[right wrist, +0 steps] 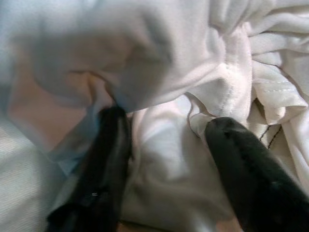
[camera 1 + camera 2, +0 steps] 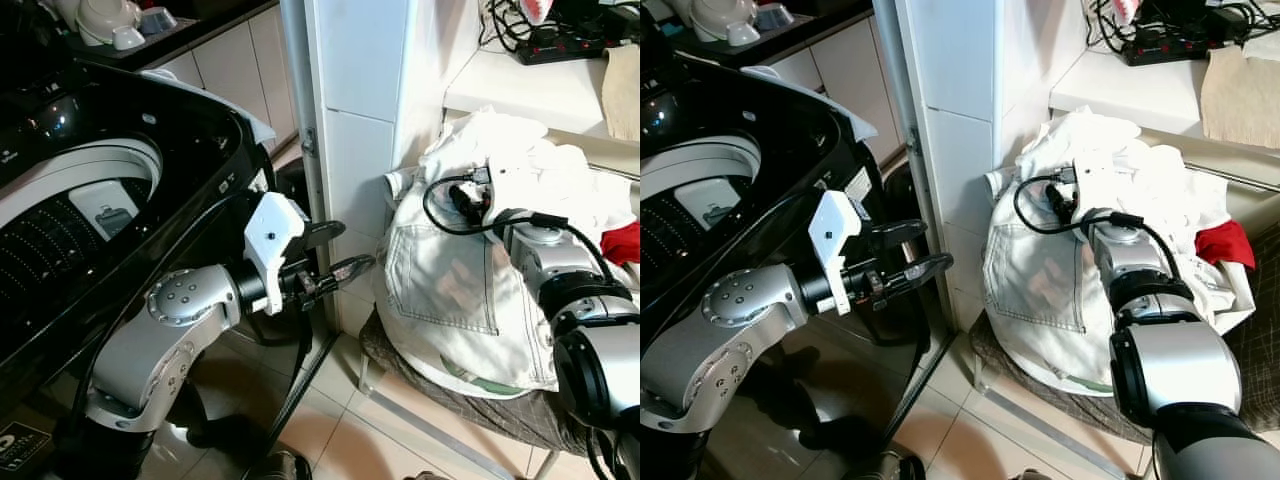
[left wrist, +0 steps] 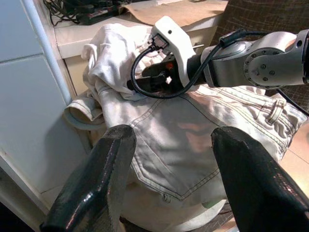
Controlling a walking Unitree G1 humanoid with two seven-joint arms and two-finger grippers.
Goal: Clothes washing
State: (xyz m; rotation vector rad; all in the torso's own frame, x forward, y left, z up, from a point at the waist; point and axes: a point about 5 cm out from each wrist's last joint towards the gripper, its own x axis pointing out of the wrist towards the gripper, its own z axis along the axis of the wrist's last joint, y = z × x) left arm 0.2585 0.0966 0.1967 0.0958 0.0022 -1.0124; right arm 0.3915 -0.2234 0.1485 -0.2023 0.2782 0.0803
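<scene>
Our right tool (image 1: pixel 164 159) is spread in the soft white clothes (image 2: pixel 520 170), probably best pinched at a fold.

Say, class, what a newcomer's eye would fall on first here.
A heap of white clothes on a chair beside the white wall, with the right gripper pushed into it, fingers open. To the robot's left gapes the open black washing machine; the left gripper hangs open between the two.
</scene>
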